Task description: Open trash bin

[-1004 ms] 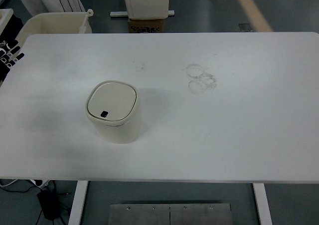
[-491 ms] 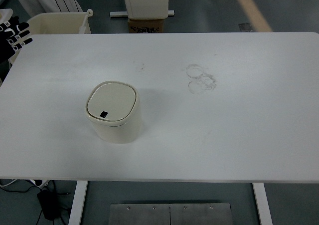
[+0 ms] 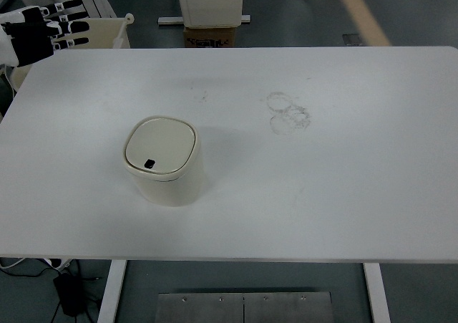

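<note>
A small cream trash bin [image 3: 164, 162] stands upright on the white table [image 3: 322, 194], left of centre. Its lid [image 3: 160, 145] is closed, with a small dark button at the near edge. My left hand [image 3: 44, 33] is at the far left corner of the table, above its edge and well away from the bin. Its fingers are spread and point right, and it holds nothing. The right arm is out of view.
A cream tub [image 3: 93, 32] sits beyond the table's far left corner, just behind my left hand. Faint ring marks [image 3: 288, 112] show on the table right of centre. A white stand with a cardboard box [image 3: 210, 35] stands behind the far edge.
My left hand has risen from the picture's left edge and moved up and to the right, over the table's far left corner. The bin has not moved.
</note>
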